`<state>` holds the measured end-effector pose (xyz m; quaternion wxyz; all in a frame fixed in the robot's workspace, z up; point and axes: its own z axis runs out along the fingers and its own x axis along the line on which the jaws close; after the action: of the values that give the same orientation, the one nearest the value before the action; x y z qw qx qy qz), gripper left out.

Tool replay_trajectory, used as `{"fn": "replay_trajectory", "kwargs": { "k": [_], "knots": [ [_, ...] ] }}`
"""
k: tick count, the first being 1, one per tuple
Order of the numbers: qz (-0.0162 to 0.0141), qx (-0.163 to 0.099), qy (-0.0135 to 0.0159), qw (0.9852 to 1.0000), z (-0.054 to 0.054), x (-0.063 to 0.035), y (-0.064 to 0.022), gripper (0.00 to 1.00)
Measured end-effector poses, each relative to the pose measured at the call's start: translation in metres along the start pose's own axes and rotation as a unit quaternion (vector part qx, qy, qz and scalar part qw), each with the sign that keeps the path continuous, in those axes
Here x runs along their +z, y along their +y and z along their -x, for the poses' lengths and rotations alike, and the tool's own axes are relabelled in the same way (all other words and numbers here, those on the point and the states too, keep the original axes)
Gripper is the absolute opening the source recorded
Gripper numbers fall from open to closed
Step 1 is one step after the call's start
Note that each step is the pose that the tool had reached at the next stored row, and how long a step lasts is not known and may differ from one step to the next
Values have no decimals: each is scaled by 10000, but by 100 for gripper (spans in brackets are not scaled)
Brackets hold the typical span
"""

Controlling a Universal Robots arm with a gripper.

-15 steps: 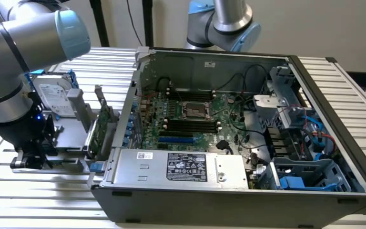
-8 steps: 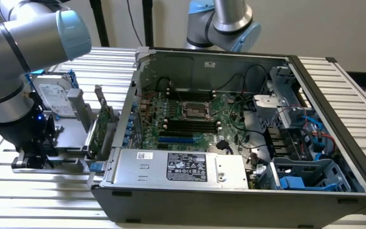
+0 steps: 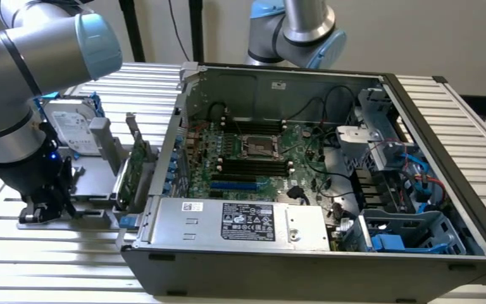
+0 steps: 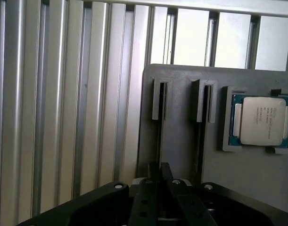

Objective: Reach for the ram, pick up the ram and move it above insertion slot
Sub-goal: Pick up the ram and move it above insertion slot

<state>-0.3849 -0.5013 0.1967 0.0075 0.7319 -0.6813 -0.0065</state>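
In the exterior view, at eight o'clock of the scene, the gripper (image 3: 45, 212) is down low on the grey holder tray (image 3: 91, 183), with the hard drive (image 3: 74, 130) standing at its one o'clock. The wrist view puts it in line with a thin dark edge in the tray's groove, which I take to be the ram (image 4: 159, 139) standing on edge. The gripper is nearly shut; whether it is still closing I cannot tell. To do this step well, it should square up on the stick's flat faces and stay in line with the groove, clear of the expansion card (image 3: 137, 168) at three o'clock. The memory slots (image 3: 255, 168) lie further that way, inside the open computer case (image 3: 311, 266).
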Motion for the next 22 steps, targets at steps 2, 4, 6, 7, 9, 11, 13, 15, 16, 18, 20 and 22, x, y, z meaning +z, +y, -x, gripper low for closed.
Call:
{"fn": "replay_trajectory", "kwargs": {
  "k": [2,4,6,7,9,11,13,15,16,18,20,22],
  "knots": [
    [0,0,0,10000,0,0,-3,14],
    [5,0,0,10000,0,-7,-6,14],
    [13,1,-1,10000,-1,-35,-8,14],
    [21,1,-2,10000,-1,-56,-8,14],
    [29,2,-2,10000,-1,-116,-8,14],
    [30,2,-3,10000,-1,-200,-7,14],
    [33,2,-2,10000,-1,-291,-5,14],
    [36,1,-3,10000,-2,-384,-7,14],
    [38,1,-3,10000,-2,-429,-8,14],
    [40,1,-3,10000,-2,-520,-13,14],
    [41,1,-3,10000,-4,-610,-23,14],
    [42,1,-3,10000,-4,-701,-37,14]
  ]
}}
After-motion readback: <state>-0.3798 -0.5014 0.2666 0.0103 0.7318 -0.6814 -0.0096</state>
